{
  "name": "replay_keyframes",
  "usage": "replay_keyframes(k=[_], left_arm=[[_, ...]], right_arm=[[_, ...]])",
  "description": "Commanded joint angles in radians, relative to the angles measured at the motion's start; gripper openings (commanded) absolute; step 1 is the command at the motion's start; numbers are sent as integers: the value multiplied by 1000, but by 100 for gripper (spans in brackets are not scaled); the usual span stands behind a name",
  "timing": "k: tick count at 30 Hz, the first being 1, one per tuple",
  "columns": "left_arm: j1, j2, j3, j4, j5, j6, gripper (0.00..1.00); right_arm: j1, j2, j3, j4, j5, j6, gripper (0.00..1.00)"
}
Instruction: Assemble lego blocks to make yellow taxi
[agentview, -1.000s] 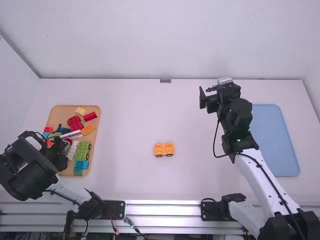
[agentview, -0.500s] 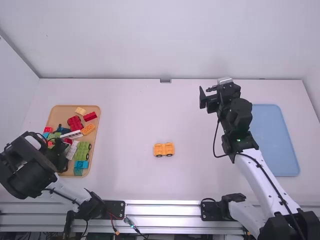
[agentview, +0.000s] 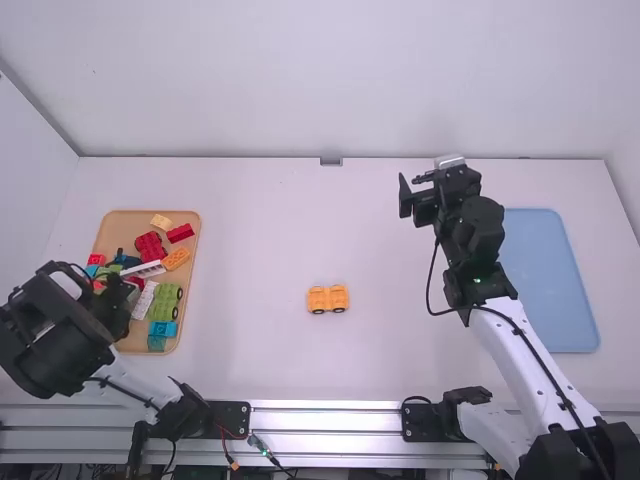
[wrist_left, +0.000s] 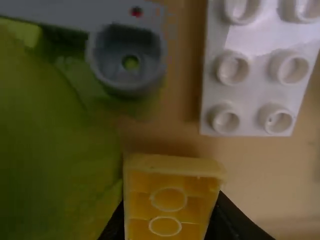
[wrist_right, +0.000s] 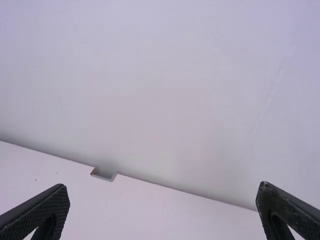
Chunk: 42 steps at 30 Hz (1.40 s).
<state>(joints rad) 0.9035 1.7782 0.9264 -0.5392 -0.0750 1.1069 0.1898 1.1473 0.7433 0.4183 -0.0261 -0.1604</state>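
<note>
My left gripper (agentview: 118, 308) is low over the brick tray (agentview: 192, 235) at the left, partly hidden by its own arm. In the left wrist view the left gripper (wrist_left: 167, 220) is shut on a yellow brick (wrist_left: 168, 199), whose hollow side with round tubes faces the camera. An orange-yellow car-like piece with black wheels (agentview: 328, 299) stands on the table near the middle. My right gripper (agentview: 411, 192) is held right of centre, far up the table; in the right wrist view the right gripper (wrist_right: 162, 212) is open with nothing between its fingers.
The tray holds several loose pieces, including a white studded brick (wrist_left: 255, 75), a green wheeled base (agentview: 165, 302), red bricks (agentview: 150, 246) and an orange brick (agentview: 176, 259). A blue tray (agentview: 550, 280) lies at the right, beside the right arm.
The left gripper has closed further over the brick tray. The right arm and the orange-yellow piece have stayed in place.
</note>
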Motion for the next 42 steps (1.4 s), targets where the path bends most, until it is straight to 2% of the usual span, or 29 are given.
replay_keyframes(k=[1, 7, 9, 10, 12, 19, 22, 24, 28, 32, 35, 39, 42], left_arm=[[-11, 26, -18, 26, 7, -26, 41], [-68, 26, 38, -39, 7, -85, 41], [-90, 26, 58, -57, 7, -111, 34], [-96, 26, 64, -59, 6, -120, 23], [-104, 26, 71, -59, 7, -136, 19], [-110, 26, 69, -97, -6, -123, 34], [-95, 26, 51, -76, -23, -127, 49], [-89, 26, 38, -51, -19, -135, 52], [-87, 26, 21, -27, -19, -130, 44], [-87, 27, 14, -28, -19, -131, 45], [-85, 27, 10, -26, -19, -130, 42], [-87, 27, 1, 1, -20, -131, 26], [-87, 27, 1, -2, -21, -130, 24]], right_arm=[[1, 8, 43, -1, -3, 6, 99], [1, 8, 43, -3, -2, 6, 99], [1, 8, 43, -3, -2, 6, 99], [1, 8, 43, -3, -2, 6, 99], [0, 8, 43, -3, -2, 6, 99], [0, 8, 43, -5, -2, 6, 99], [0, 8, 43, -6, -2, 6, 99], [0, 8, 43, -7, -2, 6, 99], [0, 8, 43, -6, -2, 6, 99], [1, 8, 43, -6, -2, 6, 99], [0, 8, 43, -6, -2, 6, 99], [0, 8, 43, -6, -2, 6, 99], [0, 8, 43, -6, -2, 6, 99]])
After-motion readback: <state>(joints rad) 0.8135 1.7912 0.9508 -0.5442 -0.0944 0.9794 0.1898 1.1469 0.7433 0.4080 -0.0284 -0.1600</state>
